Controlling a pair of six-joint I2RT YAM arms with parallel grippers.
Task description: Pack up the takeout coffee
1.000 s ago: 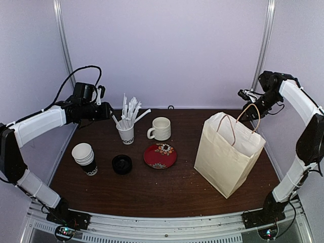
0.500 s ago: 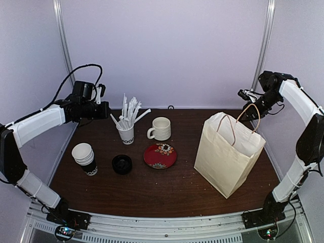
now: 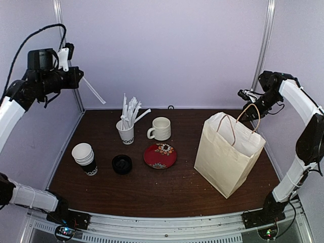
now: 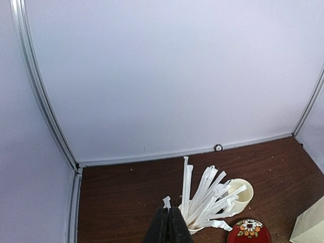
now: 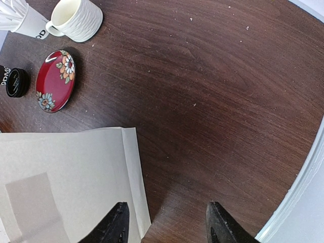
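Observation:
The takeout coffee shows as a black paper cup point(image 3: 86, 161) with white lettering, its white mouth open, at the table's left. A low black lidded piece point(image 3: 122, 164) point(image 5: 15, 82) sits beside it. My left gripper point(image 3: 77, 76) point(image 4: 169, 211) is raised high at the back left, shut on a white wrapped straw point(image 3: 94, 91) point(image 4: 166, 202). The straw hangs down to the right above the white straw cup point(image 3: 126, 132) point(image 4: 210, 200). My right gripper point(image 3: 246, 112) point(image 5: 167, 225) stands open over the back edge of the paper bag point(image 3: 228, 152) point(image 5: 66, 177), with nothing between its fingers.
A cream mug point(image 3: 161, 128) point(image 5: 76, 19) stands behind a red flowered saucer point(image 3: 160, 155) point(image 5: 54, 80) at mid-table. The bag stands upright at the right, its handles point(image 3: 238, 126) sticking up. Walls and metal posts point(image 3: 263, 50) close the back and sides.
My left arm has risen up and to the left from the straw cup, carrying one straw out of it. The right arm and bag have not moved.

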